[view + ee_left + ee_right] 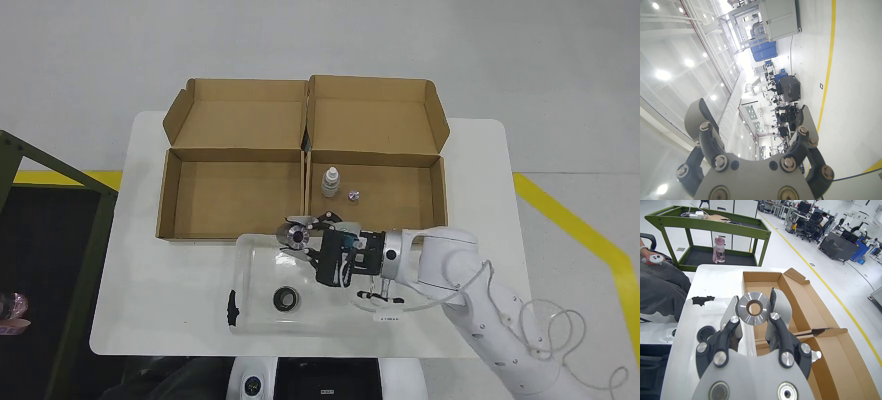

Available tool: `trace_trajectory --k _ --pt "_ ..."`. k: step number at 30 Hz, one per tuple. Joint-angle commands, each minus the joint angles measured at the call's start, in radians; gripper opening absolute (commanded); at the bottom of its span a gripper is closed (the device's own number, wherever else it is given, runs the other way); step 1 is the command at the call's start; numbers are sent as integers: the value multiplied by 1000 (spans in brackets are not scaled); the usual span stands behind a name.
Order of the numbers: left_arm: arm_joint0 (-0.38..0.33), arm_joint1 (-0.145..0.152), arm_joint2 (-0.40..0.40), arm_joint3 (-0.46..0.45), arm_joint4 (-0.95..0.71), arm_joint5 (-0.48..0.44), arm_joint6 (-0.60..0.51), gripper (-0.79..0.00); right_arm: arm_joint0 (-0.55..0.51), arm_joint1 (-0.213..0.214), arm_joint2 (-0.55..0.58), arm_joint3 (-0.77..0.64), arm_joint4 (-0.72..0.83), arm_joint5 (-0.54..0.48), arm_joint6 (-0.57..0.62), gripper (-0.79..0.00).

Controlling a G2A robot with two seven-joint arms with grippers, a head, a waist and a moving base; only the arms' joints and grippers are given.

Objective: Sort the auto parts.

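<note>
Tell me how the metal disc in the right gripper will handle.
The metal disc looks solid steel, so probably heavy for its size and rigid. Its polished surface may slip in the fingers. Round, so on edge it could roll.

tray [260,270] before boxes [305,190] | bottle [330,182] in right box [400,195] | ring [286,297] in tray

White counter [130,290], rounded corners. Two cardboard boxes sit directly on it along the far side, side by side and touching, both with lids flipped open toward the far edge: left box [232,200] and right box [400,195]. A clear plastic tray [255,275] sits at the near edge, just in front of the boxes, its far rim close against their front walls.
</note>
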Motion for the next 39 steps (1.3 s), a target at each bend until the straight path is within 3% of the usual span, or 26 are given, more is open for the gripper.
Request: trace_trajectory --k 1,13,39 --pt "0 0 0 0 0 0 0 0 0 0 5 2 5 3 -8 -785" --pt "0 0 0 0 0 0 0 0 73 -21 -51 92 30 51 -22 -785" --pt "0 0 0 0 0 0 0 0 467 -179 -334 552 120 229 110 -785"
